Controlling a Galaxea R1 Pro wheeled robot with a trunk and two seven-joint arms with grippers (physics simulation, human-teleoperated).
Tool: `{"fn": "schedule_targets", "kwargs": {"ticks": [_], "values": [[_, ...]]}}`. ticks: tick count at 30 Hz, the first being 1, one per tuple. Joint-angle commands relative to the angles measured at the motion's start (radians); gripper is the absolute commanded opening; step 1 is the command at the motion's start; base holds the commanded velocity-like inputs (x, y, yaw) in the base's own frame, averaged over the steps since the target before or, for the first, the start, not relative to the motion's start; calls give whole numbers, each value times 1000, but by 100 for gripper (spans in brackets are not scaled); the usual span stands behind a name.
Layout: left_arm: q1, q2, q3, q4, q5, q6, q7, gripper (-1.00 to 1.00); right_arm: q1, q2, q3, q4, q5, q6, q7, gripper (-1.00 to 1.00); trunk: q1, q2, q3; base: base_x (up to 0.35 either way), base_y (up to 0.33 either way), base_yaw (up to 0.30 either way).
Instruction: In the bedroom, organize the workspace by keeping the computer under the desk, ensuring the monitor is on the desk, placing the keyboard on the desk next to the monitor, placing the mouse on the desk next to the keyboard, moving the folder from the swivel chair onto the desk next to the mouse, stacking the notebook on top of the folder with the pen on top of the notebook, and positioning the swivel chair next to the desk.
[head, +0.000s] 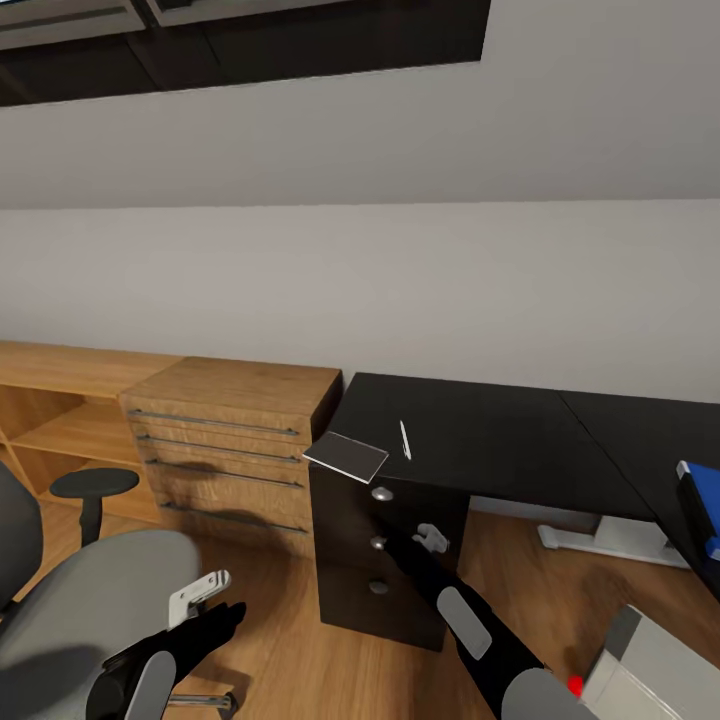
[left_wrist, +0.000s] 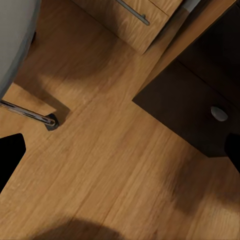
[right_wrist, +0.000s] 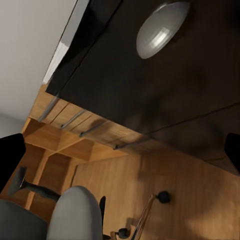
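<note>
Just above right fingers, notebook, pen on desk

The desk top is showing smooth black. Wood grain is running across the floor. Grey cloth is padding the swivel chair.

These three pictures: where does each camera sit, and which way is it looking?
Head view: from the robot's head, forward and down at the desk, notebook, pen; both arms show, left gripper, right gripper.
Left wrist view: near the left gripper, down at the floor.
Right wrist view: near the right gripper, close to a drawer knob.
All three catch the chair and the drawer unit.
</note>
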Motion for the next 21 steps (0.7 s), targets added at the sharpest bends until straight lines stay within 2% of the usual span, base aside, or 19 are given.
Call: {"fn": "schedule_targets", "kwargs": {"ticks": [1,2,6,11,21], "values": [[-1,-1,1,-1,10,3,8,100,-1,7,8,0,-8,-2,-1,100,0,-1,-1,0,0,0],[-1,1,1,0,9,3,6,100,-1,41,29,-10,-2,-10,-69,100,0,-1,-1,0,0,0],[-1,1,1,0,10,3,4,100,-4,48,32,-27,-5,-11,-121,100,0,-1,-1,1,18,0],[-1,1,-1,0,10,3,1,100,-5,46,33,-25,-2,-40,-125,100,0,-1,-1,54,172,0],[-1,1,-2,1,9,4,1,100,-5,42,32,-30,0,-72,-116,100,0,-1,-1,21,33,0]]}}
